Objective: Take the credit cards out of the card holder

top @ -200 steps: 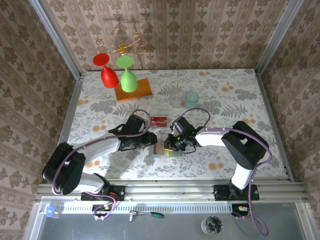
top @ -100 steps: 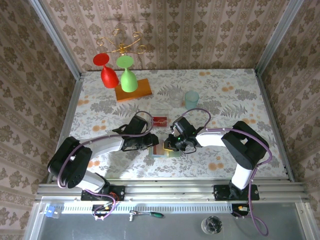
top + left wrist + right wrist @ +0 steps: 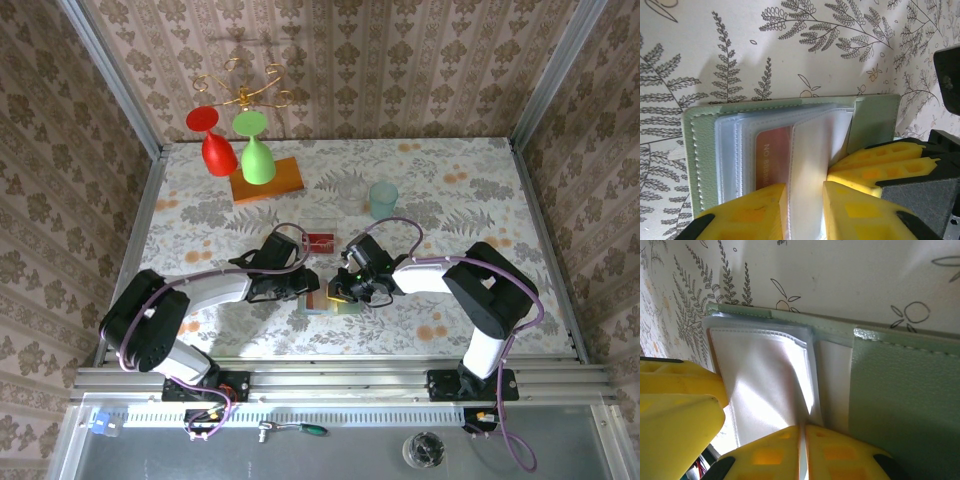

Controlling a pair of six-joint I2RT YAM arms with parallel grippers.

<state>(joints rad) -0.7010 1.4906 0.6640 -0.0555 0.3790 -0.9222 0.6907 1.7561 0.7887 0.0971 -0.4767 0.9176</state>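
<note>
- Carrying everything, the desk (image 3: 450,180) looked the same as a second earlier.
- The left arm (image 3: 200,290) had shifted slightly and brought its claw, already over the holder, a little lower. The right arm (image 3: 450,275) had barely stirred.
- The holder (image 3: 692,150) lay open toward the near side of the desk, between the two claws, with its clear sleeves (image 3: 730,150) fanned up.
- The right claw (image 3: 804,440) was closed, its fingers meeting on a sleeve by the holder's fold and seemingly pinning it.
- The left claw (image 3: 805,197) stood narrow, with one sleeve leaf rising in the gap; I could not tell whether it gripped.
- A sleeved card (image 3: 772,157), red with white print, sat just left of that leaf, untouched.
- A loose card (image 3: 320,240) rested just beyond the holder, where it had been a second before.
- Judging from this, the approach was finished and the pull on the next card was about to begin, with at least one card left inside.
</note>
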